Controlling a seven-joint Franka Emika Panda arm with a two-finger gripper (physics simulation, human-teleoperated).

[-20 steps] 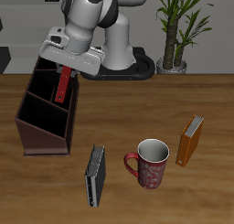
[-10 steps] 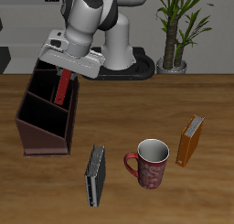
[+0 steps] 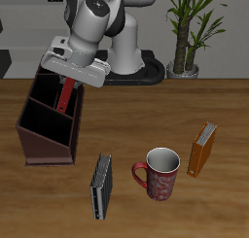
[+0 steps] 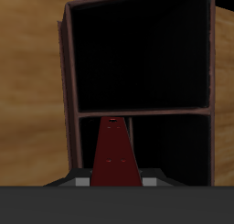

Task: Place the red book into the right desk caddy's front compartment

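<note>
Office desk (caddy (image 3: 47,120), books, mug (image 3: 159,173)).

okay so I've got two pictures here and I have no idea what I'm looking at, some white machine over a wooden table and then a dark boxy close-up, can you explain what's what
These are simulator renders of one moment. The white machine is a robot arm with a two-finger gripper at its end. One picture looks at the table from the front and above. The dark close-up comes from a camera on the gripper itself, looking down into the right desk caddy, a maroon-brown organizer split into open sections.

The gripper holds the red book upright over the caddy; in the wrist view the book shows as a red strip pointing into a compartment.

Also on the table are a red mug, a black-grey book and an orange-brown book. A potted plant stands behind.
</note>
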